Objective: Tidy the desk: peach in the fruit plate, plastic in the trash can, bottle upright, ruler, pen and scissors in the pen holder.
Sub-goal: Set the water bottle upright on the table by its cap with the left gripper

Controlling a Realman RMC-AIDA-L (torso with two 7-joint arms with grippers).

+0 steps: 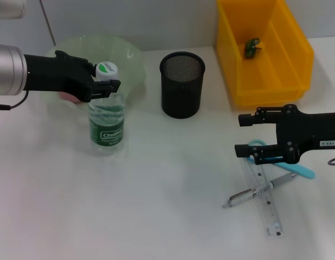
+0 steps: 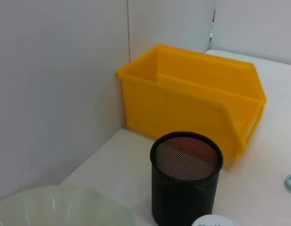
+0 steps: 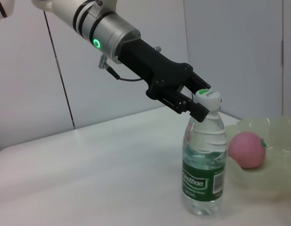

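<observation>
The bottle stands upright in front of the pale green fruit plate. My left gripper is at its neck just under the white cap, shut on it; the right wrist view shows the same grip on the bottle. The peach lies in the fruit plate. My right gripper hovers open over the teal scissors, beside the clear ruler and the pen. The black mesh pen holder stands mid-table. A green bit of plastic lies in the yellow trash can.
The trash can stands against the back wall, right of the pen holder. The plate's rim sits close to the holder. White tabletop stretches across the front and middle.
</observation>
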